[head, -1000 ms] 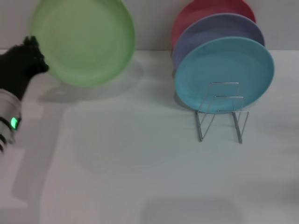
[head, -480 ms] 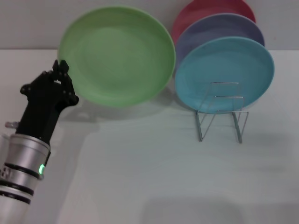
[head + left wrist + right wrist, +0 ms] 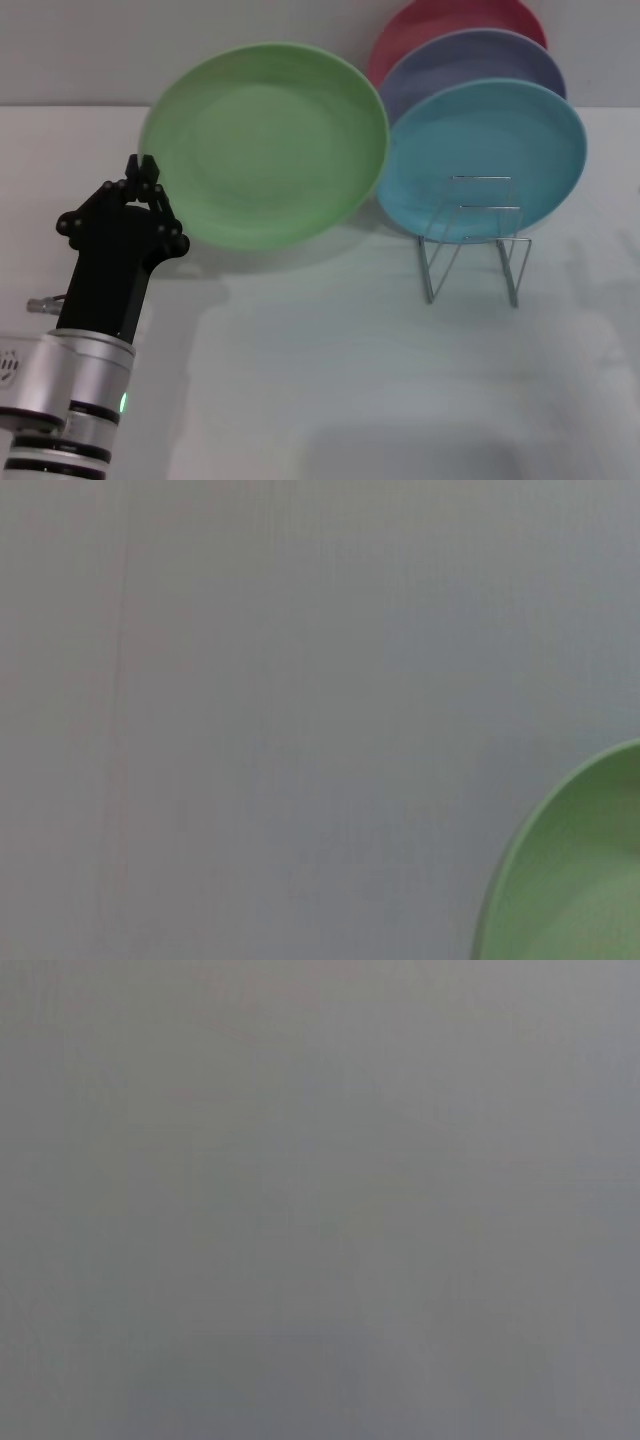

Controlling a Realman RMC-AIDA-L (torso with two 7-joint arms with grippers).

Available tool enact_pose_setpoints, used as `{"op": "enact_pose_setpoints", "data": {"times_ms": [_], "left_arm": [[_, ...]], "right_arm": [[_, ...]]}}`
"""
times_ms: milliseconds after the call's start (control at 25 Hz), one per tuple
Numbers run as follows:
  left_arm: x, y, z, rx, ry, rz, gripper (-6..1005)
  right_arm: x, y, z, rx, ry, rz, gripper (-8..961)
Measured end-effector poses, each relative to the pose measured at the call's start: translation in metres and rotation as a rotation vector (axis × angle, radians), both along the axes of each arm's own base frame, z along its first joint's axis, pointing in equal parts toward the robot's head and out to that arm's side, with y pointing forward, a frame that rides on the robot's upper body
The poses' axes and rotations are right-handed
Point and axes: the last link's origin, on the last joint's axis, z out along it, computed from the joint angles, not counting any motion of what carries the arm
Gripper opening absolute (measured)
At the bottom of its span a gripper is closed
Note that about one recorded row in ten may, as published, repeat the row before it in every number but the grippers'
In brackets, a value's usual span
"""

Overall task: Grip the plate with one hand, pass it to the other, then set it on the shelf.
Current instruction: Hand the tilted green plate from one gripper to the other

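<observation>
Green and matte, the round plate [image 3: 265, 143] hangs tilted above the white table [image 3: 330, 370], its left rim pinched by the left gripper [image 3: 147, 168], beside the silver wire shelf [image 3: 475, 240].

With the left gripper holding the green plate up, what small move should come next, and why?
Probably hold the plate steady mid-table for the handover: the left gripper pinches its rim, the right gripper is not in view, and the shelf sits off to the right.
</observation>
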Motion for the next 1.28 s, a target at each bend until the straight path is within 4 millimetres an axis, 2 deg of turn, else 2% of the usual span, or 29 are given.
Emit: {"op": "enact_pose_setpoints", "data": {"times_ms": [200, 520, 1000, 1280], "left_arm": [[0.001, -0.006, -0.001, 0.029, 0.062, 0.034, 54], [-0.007, -0.005, -0.001, 0.034, 0.062, 0.080, 57], [-0.016, -0.004, 0.000, 0.035, 0.065, 0.121, 62], [-0.015, -0.014, -0.003, 0.043, 0.058, 0.139, 65]], "right_arm": [[-0.021, 0.006, -0.023, -0.061, 0.006, 0.007, 624], [-0.047, 0.019, -0.052, -0.188, -0.013, 0.047, 625], [-0.069, 0.029, -0.081, -0.355, -0.052, 0.105, 625], [-0.077, 0.038, -0.093, -0.444, -0.072, 0.123, 624]]}}
